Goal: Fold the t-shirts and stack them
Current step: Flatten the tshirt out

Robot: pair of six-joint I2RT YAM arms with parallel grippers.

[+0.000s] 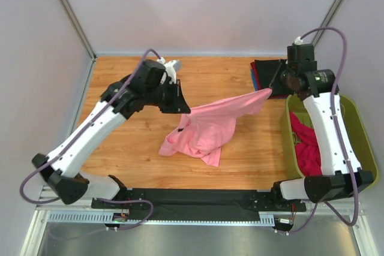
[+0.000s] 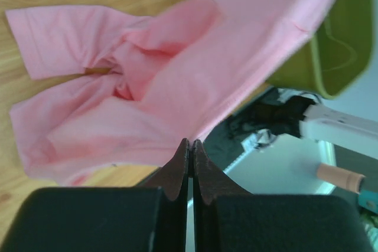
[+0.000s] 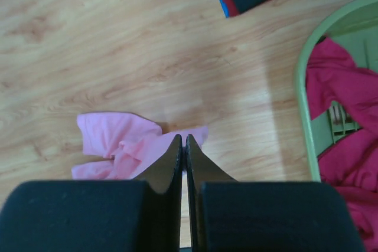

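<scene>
The left end effector (image 1: pixel 183 107), clamping the 10 o'clock edge, and the right end effector (image 1: pixel 271 92), clamping the 2 o'clock corner, are suspending the evidently soft, limp pink t-shirt (image 1: pixel 207 130), which is sagging onto the mid-worktop (image 1: pixel 240 160).

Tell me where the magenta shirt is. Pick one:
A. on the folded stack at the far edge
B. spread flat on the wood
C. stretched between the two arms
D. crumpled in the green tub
D: the magenta shirt lies bunched inside the green tub, unfolded.
</scene>
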